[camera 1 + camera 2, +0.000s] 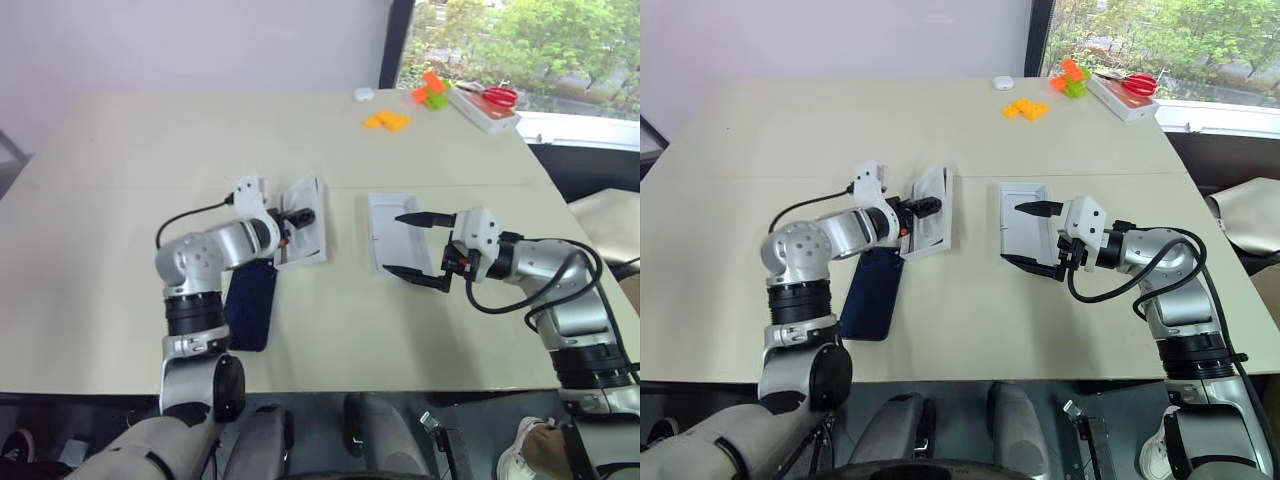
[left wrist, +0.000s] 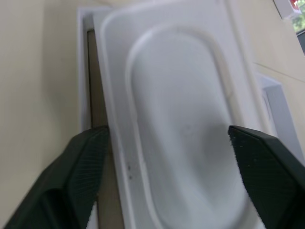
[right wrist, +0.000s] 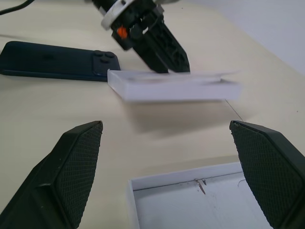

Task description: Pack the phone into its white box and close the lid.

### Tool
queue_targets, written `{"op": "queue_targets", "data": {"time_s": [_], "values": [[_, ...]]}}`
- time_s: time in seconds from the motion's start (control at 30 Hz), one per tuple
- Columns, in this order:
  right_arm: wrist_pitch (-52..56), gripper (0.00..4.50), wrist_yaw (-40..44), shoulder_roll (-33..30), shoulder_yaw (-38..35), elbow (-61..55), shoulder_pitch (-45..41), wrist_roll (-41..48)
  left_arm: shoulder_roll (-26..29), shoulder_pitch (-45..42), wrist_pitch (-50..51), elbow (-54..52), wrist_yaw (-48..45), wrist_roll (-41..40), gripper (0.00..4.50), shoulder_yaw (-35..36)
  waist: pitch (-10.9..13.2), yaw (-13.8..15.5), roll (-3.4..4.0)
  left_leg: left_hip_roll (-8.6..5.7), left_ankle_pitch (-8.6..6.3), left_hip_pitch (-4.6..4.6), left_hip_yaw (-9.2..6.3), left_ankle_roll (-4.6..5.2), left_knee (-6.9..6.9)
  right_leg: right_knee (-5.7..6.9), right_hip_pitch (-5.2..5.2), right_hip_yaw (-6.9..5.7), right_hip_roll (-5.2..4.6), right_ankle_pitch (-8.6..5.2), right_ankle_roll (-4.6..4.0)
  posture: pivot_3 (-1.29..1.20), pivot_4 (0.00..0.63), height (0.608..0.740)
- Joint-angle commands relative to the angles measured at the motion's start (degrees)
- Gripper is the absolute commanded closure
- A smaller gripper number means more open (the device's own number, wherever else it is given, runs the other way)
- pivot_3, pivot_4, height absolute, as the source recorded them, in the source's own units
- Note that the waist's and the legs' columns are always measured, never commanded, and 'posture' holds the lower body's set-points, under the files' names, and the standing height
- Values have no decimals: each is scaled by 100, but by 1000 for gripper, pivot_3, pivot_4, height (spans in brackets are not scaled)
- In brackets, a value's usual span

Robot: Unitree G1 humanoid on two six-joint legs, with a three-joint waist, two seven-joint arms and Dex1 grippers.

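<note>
While my left gripper (image 1: 301, 216) hangs over the white box (image 1: 302, 235), the phone (image 1: 251, 306) lies just in front of it, near my left arm.

Its fingers are spread wide and hold nothing; a thin white insert (image 2: 176, 119) sits tilted on top of the box, right under them. The phone lies flat on the table (image 1: 120, 200), its long side running toward me and away, about the same way as the box. My right gripper (image 1: 418, 248) is wide open too, empty, above the lid (image 1: 393, 230), well away from the phone. So I think my left arm is the nearer one.
</note>
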Motion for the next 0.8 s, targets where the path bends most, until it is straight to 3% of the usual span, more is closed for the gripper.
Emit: {"op": "queue_targets", "data": {"time_s": [0.03, 0.27, 0.5, 0.6, 0.8], "values": [[-74, 0, -2, 21, -49, -40, -102, 23, 179, -288, 89, -193, -173, -103, 514, 27, 0, 11, 0, 1, 0, -2, -2, -1, 0, 0, 0, -1, 0, 0, 0, 0, 150, 740], [-94, 0, 3, 47, -35, -2, -119, 4, 105, -457, 303, -417, -331, -225, 514, -20, 0, 24, 0, -10, 0, -7, 0, 0, 0, -8, 0, 0, -17, 0, 1, 0, 150, 740], [-109, 0, -11, 91, -20, 8, -134, -15, 697, -142, -292, -650, -1105, 151, 514, -942, 2, 7, -1, -5, 7, -2, -1, -14, -7, -3, -2, 0, -9, -1, 1, 0, 150, 740], [-107, 0, -14, 109, -19, -1, -132, -21, 223, -93, -573, -325, -812, 29, 1309, -435, 2, 22, -1, -5, 9, -1, -2, -16, -6, -1, 0, 0, -10, -1, 1, 0, 150, 740], [-85, 0, -43, 127, -35, -33, -110, -22, 65, 279, -866, -147, -926, 425, 4449, -1050, 3, 19, -3, -5, 7, -4, -2, -11, -4, -3, -1, 0, -10, -1, 1, 0, 150, 740]]}}
